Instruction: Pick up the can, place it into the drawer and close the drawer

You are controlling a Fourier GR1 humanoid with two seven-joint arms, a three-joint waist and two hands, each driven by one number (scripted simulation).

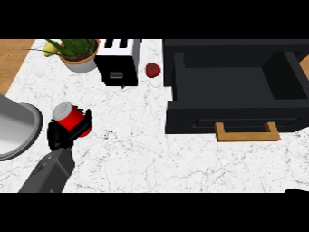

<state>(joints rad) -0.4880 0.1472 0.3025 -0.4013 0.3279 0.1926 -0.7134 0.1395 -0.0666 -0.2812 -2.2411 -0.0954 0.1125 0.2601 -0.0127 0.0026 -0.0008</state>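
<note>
Red can (68,117), black drawer (190,122) open

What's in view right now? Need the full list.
can: 1, red with silver top, left of centre, held
drawer: 1, black, open, right
handle: 1, wooden, on the drawer's front
toaster: 1, white and black, top centre
potted plant: 1, green in a pale pot, top left
round fruit: 1, red, between toaster and drawer
metal pot: 1, grey, left edge
counter: 1, white marble
left hand: 1, black, curled round the can
right hand: 1, black, sliver at lower right edge
</note>
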